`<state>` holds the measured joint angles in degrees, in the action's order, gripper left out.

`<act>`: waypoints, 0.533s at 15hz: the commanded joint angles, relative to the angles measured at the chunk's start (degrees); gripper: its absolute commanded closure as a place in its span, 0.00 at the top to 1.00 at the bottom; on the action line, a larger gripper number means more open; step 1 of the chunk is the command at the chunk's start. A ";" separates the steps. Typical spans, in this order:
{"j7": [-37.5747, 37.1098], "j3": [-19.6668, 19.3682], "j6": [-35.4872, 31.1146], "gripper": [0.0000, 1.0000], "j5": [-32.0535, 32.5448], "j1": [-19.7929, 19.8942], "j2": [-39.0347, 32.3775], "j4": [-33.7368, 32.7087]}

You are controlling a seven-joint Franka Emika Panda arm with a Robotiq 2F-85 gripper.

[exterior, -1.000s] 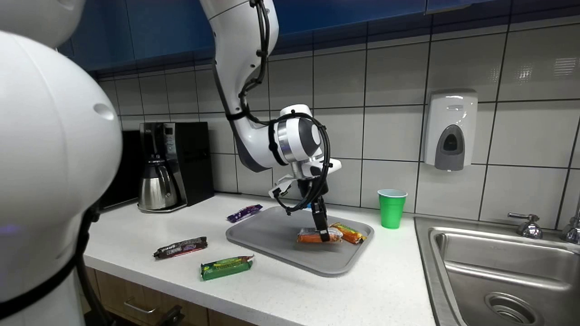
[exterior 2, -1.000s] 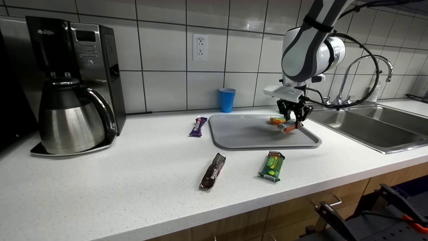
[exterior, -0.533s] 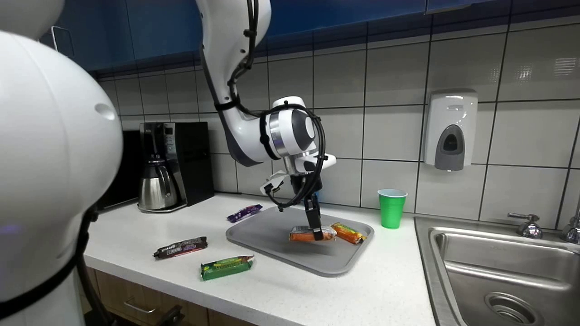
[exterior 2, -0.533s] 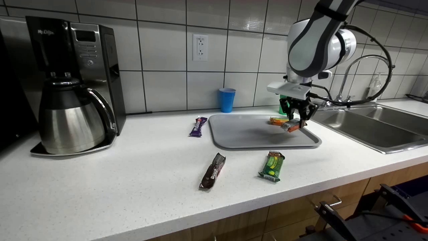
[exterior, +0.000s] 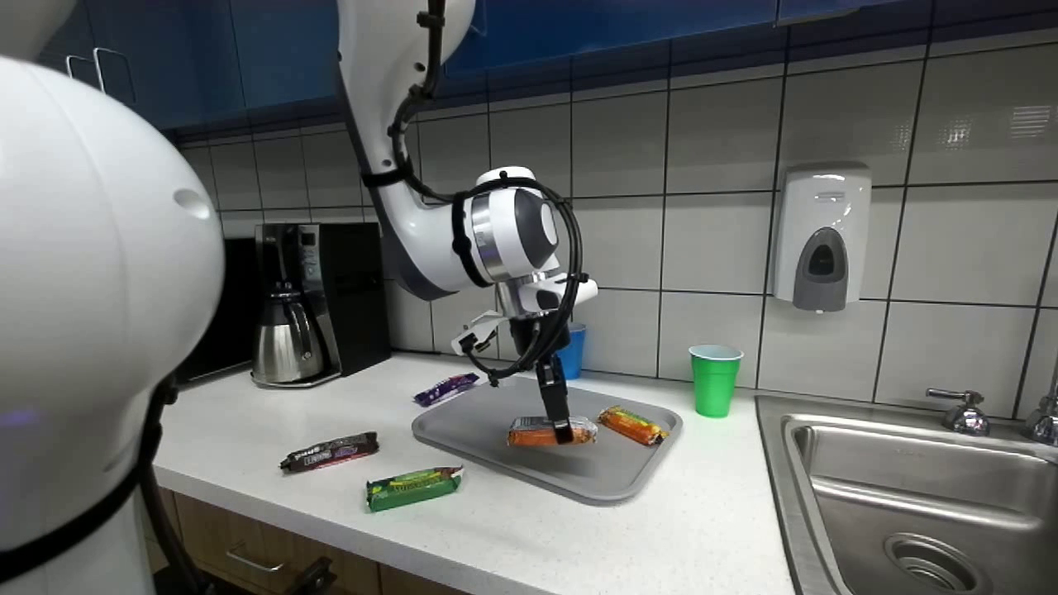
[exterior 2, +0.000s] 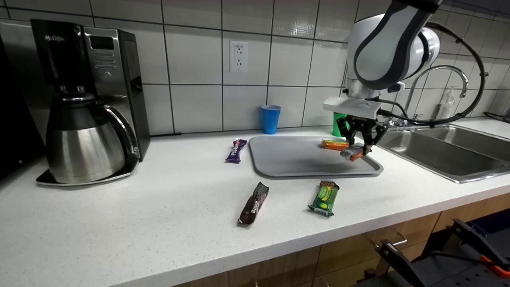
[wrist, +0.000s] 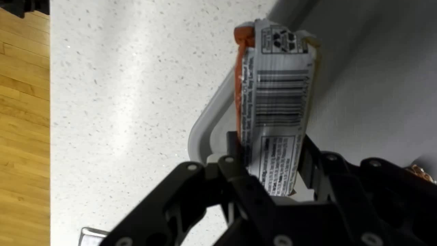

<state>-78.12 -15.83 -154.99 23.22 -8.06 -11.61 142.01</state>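
Premises: kitchen. Evidence: Mr. Coffee coffee maker (exterior 2: 106,67) with steel carafe (exterior 2: 85,147) at left; stainless double-basin sink (exterior 2: 430,155) with gooseneck faucet (exterior 2: 465,83) at right; tiled far wall (exterior: 719,240) bearing a soap dispenser (exterior: 826,202); blue cabinets (exterior: 628,25) overhead; wood-fronted drawers (exterior: 289,537) beneath the counter (exterior 2: 159,207).

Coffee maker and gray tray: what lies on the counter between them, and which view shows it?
A purple-wrapped bar, closer to the gray tray than to the coffee maker; it shows in both exterior views.
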 commanded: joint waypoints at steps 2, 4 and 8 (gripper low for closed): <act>-0.14 2.13 1.50 0.17 1.32 1.04 4.23 4.12; -0.92 2.56 1.67 0.17 1.82 0.88 4.20 4.94; -1.40 3.26 1.45 0.17 1.72 0.81 3.70 6.15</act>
<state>-78.18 -13.70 -154.89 23.31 -8.06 -10.06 146.48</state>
